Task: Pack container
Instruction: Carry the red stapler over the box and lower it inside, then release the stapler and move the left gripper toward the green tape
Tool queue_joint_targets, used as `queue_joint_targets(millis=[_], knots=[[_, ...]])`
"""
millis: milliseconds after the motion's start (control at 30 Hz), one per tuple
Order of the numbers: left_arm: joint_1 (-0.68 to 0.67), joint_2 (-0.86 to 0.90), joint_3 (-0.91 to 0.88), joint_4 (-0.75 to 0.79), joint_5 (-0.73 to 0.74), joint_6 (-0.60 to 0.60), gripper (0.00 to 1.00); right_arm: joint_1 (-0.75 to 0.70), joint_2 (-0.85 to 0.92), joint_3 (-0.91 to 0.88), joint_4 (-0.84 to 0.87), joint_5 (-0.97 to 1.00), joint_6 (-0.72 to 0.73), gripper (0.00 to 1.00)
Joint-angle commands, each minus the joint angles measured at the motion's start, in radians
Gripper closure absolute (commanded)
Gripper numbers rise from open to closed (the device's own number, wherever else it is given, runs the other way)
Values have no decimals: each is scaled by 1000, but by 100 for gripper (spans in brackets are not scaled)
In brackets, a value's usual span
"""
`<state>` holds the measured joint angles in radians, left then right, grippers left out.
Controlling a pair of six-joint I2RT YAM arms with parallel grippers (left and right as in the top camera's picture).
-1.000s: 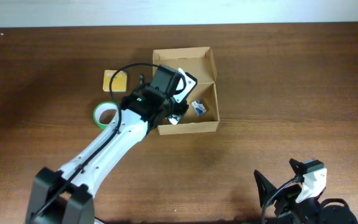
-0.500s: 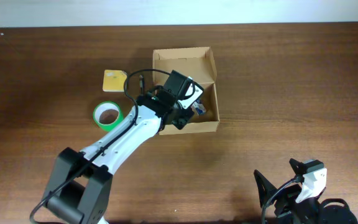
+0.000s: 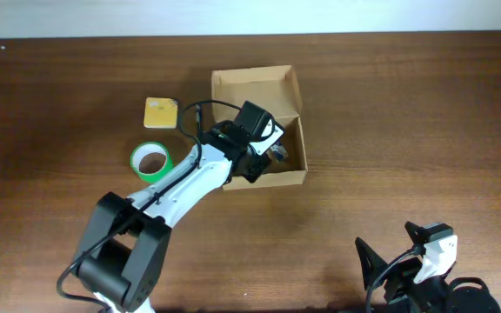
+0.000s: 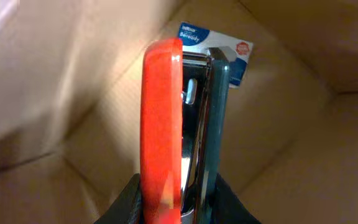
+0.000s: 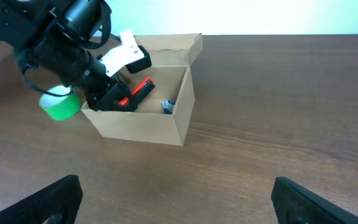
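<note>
The tan cardboard container (image 3: pixel 291 89) stands open at the table's middle, its flap lid at the back; it also shows in the right wrist view (image 5: pixel 160 130). My left gripper (image 3: pixel 263 156) is down inside the container, shut on a red stapler (image 4: pixel 163 130), also seen in the right wrist view (image 5: pixel 138 90). A small blue-and-white box (image 4: pixel 219 46) lies on the container floor beyond the stapler's tip, also visible from overhead (image 3: pixel 278 153). My right gripper (image 5: pixel 176 199) is open and empty, high over bare table near the front right.
A green tape roll (image 3: pixel 150 162) lies left of the container, also in the right wrist view (image 5: pixel 59 106). A yellow sticky-note pad (image 3: pixel 160 113) lies behind the roll. The right arm's base (image 3: pixel 429 261) sits at the front right edge.
My left gripper has moved deeper into the container with the stapler. The sticky-note pad is uncovered. The right arm has not moved.
</note>
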<state>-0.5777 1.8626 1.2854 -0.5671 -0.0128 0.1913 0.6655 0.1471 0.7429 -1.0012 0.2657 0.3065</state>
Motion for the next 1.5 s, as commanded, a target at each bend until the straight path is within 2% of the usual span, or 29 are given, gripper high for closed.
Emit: queue_joint_targets(millis=[0,67,167,267,333,600,833,1033,1133,1200,1333,1467], knots=[[-3,21,22,3,-10,17,98,1,-7,0,3,16,2,1],[-2,21,22,3,-10,17,96,1,-7,0,3,16,2,1],[-2,21,22,4,-10,17,79,1,-7,0,3,16,2,1],[-2,21,22,8,-10,17,71,1,-7,0,3,16,2,1],[-2,21,22,15,-10,17,61,1,-7,0,3,16,2,1],[-2,21,22,38,-10,17,33,1,-7,0,3,16,2,1],[-2,20,35,44,-14,17,21,1,-7,0,3,16,2,1],[-2,0,145,-5,-15,17,15,1,-7,0,3,16,2,1],[-2,-26,237,-91,-29,15,5,1,-7,0,3,16,2,1],[-2,-48,301,-166,-90,-22,1,1,-7,0,3,16,2,1],[14,-102,394,-338,-262,-150,0,1,-7,0,3,16,2,1],[82,-179,406,-526,-267,-230,0,1,-7,0,3,16,2,1]])
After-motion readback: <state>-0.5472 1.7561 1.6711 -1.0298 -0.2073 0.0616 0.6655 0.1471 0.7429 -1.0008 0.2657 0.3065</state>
